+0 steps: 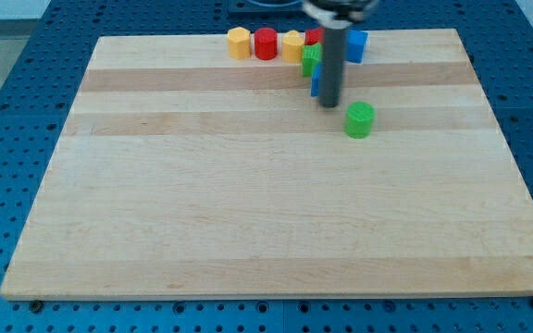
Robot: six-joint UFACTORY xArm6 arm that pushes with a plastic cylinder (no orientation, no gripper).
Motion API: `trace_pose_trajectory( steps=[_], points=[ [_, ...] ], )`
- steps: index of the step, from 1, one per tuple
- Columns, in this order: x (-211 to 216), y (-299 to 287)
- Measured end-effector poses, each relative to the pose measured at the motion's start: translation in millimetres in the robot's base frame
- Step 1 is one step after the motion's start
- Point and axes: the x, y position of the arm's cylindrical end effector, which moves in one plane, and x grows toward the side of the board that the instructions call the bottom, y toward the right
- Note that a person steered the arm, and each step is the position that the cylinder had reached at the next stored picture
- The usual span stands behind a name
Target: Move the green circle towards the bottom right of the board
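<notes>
The green circle [360, 119] stands on the wooden board [276, 203] in the upper right part, apart from the other blocks. My tip [328, 104] is down on the board just to the upper left of the green circle, with a small gap between them. The dark rod rises from the tip to the view's top and hides part of the blocks behind it.
A row of blocks lines the board's top edge: a yellow block [239, 43], a red cylinder [265, 43], a second yellow block [291, 45], a red block [315, 36], a blue block [356, 44]. A green block [311, 61] and a blue block [316, 85] sit beside the rod.
</notes>
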Motion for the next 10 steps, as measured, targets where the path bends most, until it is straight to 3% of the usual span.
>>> trace_pose_trajectory(
  steps=[2,3,4,5,6,7,9,10],
  points=[
    [90,101],
    [40,90],
    [-3,32],
    [14,-15],
    [87,8],
    [129,39],
    [80,-17],
    [85,37]
  ],
)
